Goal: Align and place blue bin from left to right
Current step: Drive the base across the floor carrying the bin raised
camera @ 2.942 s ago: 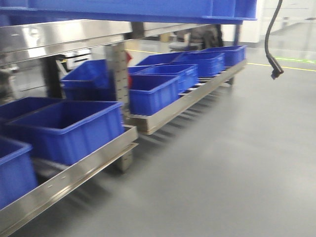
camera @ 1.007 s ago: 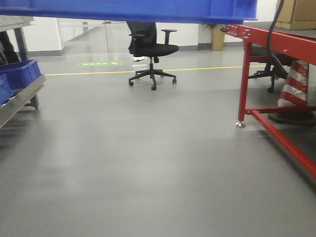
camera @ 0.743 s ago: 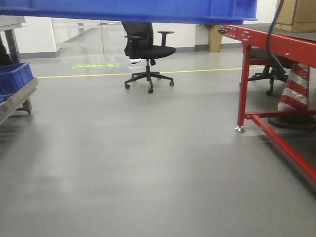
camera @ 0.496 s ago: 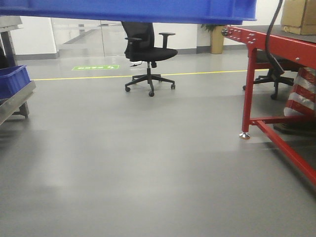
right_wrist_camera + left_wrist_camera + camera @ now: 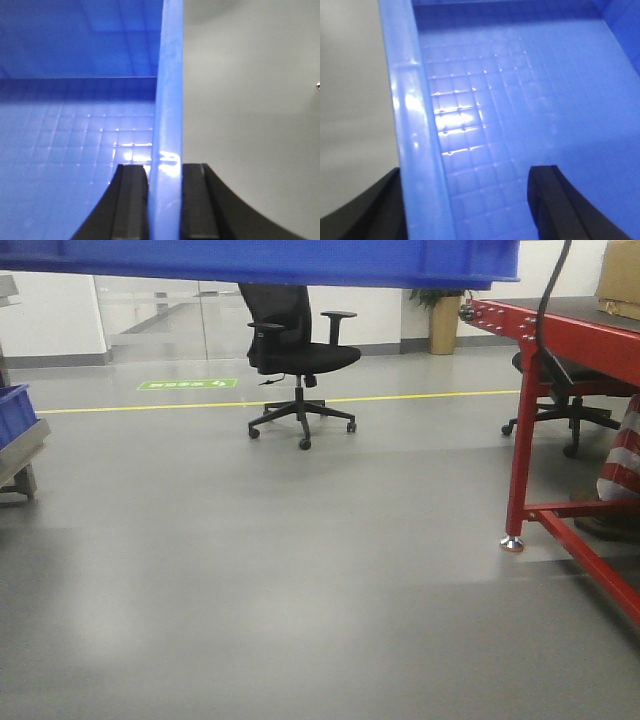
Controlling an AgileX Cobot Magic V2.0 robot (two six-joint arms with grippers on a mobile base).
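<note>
The blue bin (image 5: 260, 260) hangs across the top of the front view, and only its lower edge shows. In the left wrist view I look into it onto its gridded base (image 5: 520, 75). My left gripper (image 5: 467, 172) straddles the left wall's rim (image 5: 412, 125). One finger is outside and the other is inside over the base, well apart from the rim. In the right wrist view my right gripper (image 5: 163, 167) is shut on the right wall's rim (image 5: 170, 100), with both pads tight against it.
A red metal table (image 5: 570, 325) stands at the right, its leg (image 5: 517, 470) on the grey floor. A black office chair (image 5: 298, 350) is ahead at centre. Another blue crate (image 5: 12, 412) sits on a steel rack (image 5: 20, 455) at the left edge. A black cable (image 5: 545, 300) hangs at the right.
The front view has swung away from the rack of blue crates. The rack slid off to the left, the chair and red table came into view, and the table has shifted right. The carried bin stays at the top.
</note>
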